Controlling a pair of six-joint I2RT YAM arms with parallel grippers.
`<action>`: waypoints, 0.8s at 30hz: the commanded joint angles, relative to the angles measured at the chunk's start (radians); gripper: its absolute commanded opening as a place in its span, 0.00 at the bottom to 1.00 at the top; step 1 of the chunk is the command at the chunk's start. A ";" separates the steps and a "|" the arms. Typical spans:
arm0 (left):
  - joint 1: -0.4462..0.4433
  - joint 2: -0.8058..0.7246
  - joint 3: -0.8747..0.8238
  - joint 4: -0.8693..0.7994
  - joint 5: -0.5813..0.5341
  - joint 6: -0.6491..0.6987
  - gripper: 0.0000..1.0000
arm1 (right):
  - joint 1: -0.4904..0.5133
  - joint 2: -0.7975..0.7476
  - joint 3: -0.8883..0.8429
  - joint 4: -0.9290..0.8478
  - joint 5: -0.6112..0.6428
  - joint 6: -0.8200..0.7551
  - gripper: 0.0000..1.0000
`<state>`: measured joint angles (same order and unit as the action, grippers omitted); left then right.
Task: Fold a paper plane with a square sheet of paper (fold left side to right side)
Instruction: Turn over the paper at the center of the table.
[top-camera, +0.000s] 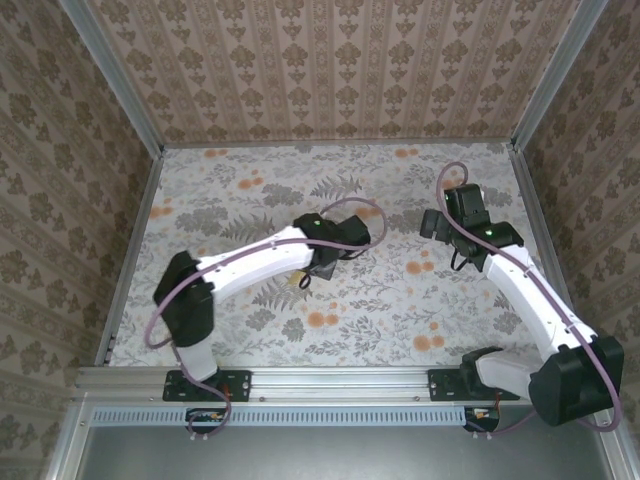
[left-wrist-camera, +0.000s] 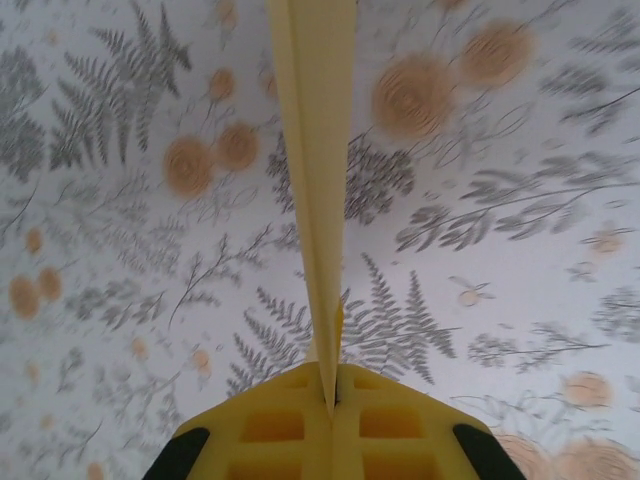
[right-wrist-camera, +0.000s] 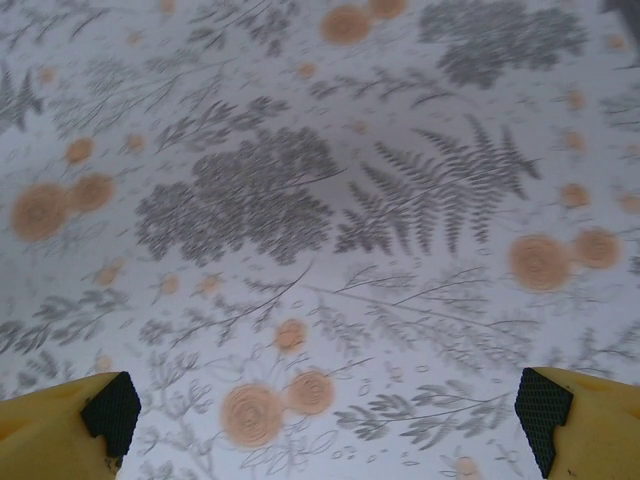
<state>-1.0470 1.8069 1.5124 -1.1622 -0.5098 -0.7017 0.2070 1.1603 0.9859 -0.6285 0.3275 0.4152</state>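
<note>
Paper plane (left-wrist-camera: 315, 150): slim, creased, pale-yellow.

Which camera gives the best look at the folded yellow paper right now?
Left wrist: the folded paper runs up the frame, pinched edge-on in the shut left gripper. Top external gives just a pale sliver of it under that arm; right wrist faces flowered tabletop.

The paper plane (left-wrist-camera: 312, 150) juts from the left pincer (left-wrist-camera: 331, 395); the bench (left-wrist-camera: 520, 300) either side of it lies open.
</note>
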 joint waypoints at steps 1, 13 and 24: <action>-0.001 0.091 0.069 -0.174 -0.038 -0.145 0.00 | -0.007 -0.042 -0.012 -0.043 0.134 0.037 1.00; 0.038 0.349 0.270 -0.066 0.285 -0.064 0.05 | -0.009 -0.064 -0.021 -0.034 0.089 0.042 1.00; 0.118 0.192 0.103 0.337 0.635 0.034 0.48 | -0.008 -0.012 -0.015 0.013 -0.153 0.000 1.00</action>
<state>-0.9459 2.1067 1.6661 -0.9668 -0.0032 -0.7040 0.2024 1.1282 0.9691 -0.6308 0.2939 0.4423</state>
